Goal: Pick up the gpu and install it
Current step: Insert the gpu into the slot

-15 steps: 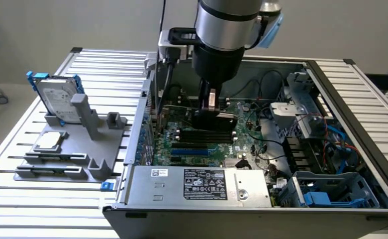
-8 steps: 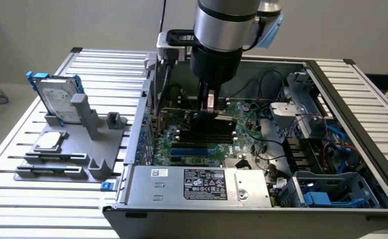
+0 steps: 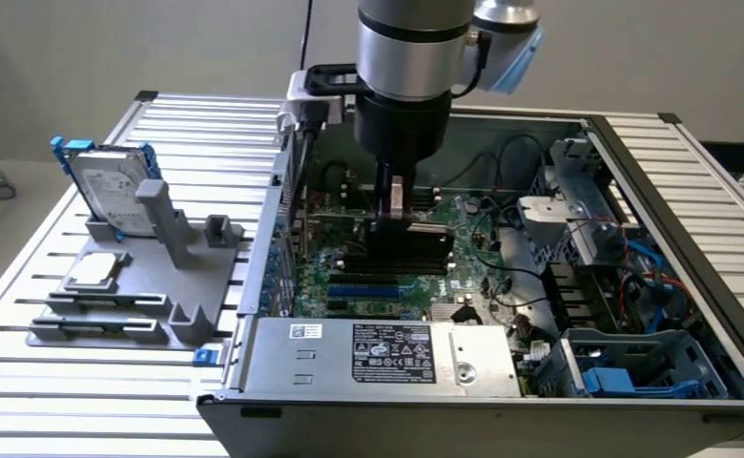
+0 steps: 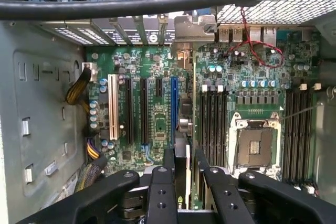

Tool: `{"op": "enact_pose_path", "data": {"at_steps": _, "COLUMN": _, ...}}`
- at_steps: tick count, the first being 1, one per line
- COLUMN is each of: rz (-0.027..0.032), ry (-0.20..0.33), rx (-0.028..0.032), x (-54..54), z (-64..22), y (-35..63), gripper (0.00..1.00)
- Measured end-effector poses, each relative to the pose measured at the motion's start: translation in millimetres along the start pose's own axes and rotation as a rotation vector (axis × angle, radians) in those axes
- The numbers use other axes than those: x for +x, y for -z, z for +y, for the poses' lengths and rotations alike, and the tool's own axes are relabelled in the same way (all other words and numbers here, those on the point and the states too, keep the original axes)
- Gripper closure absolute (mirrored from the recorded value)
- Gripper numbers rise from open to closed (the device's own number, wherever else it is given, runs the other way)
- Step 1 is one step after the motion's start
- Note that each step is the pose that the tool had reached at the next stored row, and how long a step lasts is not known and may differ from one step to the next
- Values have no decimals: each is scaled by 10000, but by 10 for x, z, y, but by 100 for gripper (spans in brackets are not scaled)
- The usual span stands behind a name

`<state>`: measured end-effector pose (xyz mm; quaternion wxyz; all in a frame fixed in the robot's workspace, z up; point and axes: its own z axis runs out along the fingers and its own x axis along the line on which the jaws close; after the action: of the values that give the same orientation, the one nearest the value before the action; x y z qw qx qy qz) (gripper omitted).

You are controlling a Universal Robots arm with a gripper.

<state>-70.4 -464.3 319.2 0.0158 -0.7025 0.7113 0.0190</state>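
While slatted table (image 3: 41,401) carries open computer case (image 3: 474,420), we see arm (image 3: 398,86) reaching down inside, over motherboard (image 4: 157,119). gpu (image 4: 182,135) upright on edge, just beside blue slot (image 4: 174,103); seated or not, we cannot tell. gripper (image 3: 398,202) clamped on gpu's 2 faces.

A slatted aluminium tabletop (image 3: 41,391) carries an open computer case (image 3: 474,427) and, toward the exterior view's left, a grey parts holder (image 3: 188,320).
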Motion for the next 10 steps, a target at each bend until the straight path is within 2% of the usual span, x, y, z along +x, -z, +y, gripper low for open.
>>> {"op": "enact_pose_path", "data": {"at_steps": 6, "rz": 62, "ry": 61, "rx": 46, "x": 4, "z": 112, "y": -64, "gripper": 74}}
{"op": "enact_pose_path", "data": {"at_steps": 10, "rz": 70, "ry": 94, "rx": 87, "x": 8, "z": 127, "y": -121, "gripper": 74}}
